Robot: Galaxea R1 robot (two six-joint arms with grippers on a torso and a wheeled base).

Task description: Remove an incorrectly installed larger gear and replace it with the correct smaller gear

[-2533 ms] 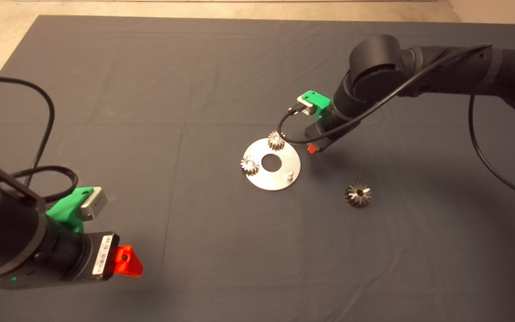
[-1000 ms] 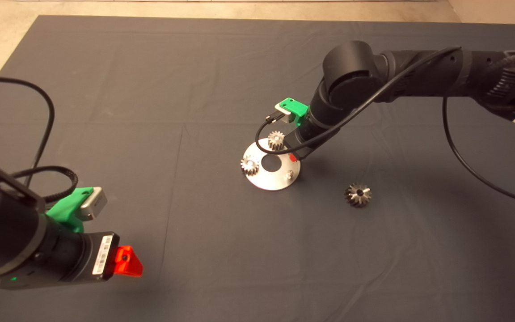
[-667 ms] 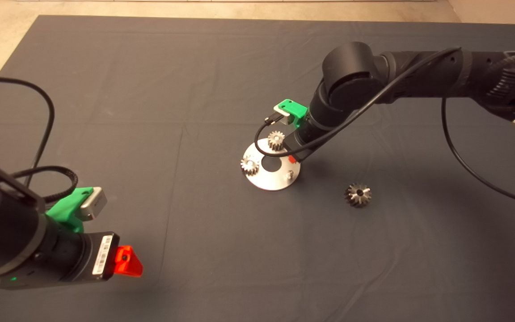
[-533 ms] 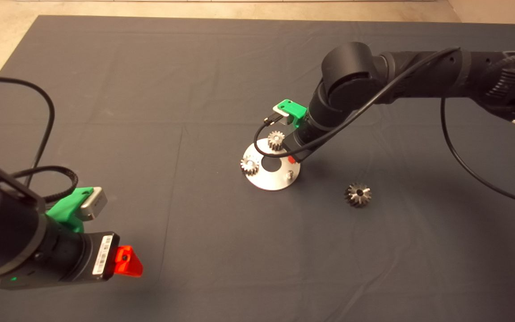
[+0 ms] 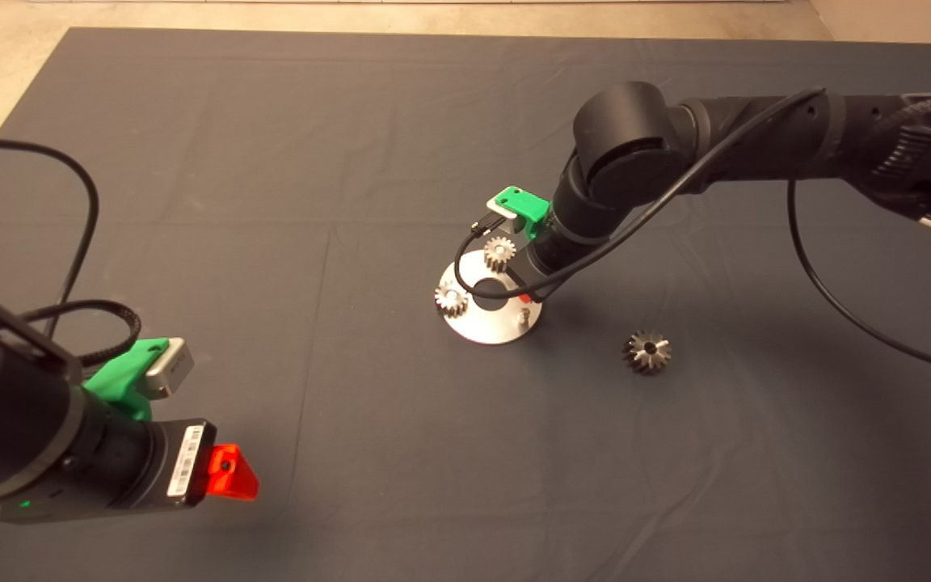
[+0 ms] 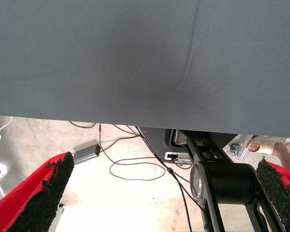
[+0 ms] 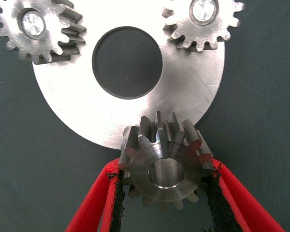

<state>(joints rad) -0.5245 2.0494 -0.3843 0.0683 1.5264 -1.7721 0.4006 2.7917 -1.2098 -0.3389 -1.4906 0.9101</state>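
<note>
My right gripper (image 7: 166, 166) is shut on the smaller gear (image 7: 165, 164), a dark steel gear with a central hole. It holds the gear just above the round silver plate's (image 7: 183, 92) edge, over a small peg (image 7: 130, 131) that peeks out behind it. In the head view the right gripper (image 5: 524, 296) is mostly hidden under its arm, above the plate (image 5: 488, 322) and the peg (image 5: 524, 316). The larger gear (image 5: 647, 352) lies on the mat to the plate's right. My left gripper (image 5: 231, 473) is parked at the lower left, open and empty.
Two paler small gears (image 7: 38, 29) (image 7: 200, 19) sit on pegs on the plate, either side of its centre hole (image 7: 127, 62); they also show in the head view (image 5: 450, 297) (image 5: 499, 253). The left wrist view shows the mat's edge and cables on the floor (image 6: 135, 166).
My right arm has moved left from beside the plate to over it, bringing the held gear to the free peg. The left arm and the larger gear have not moved.
</note>
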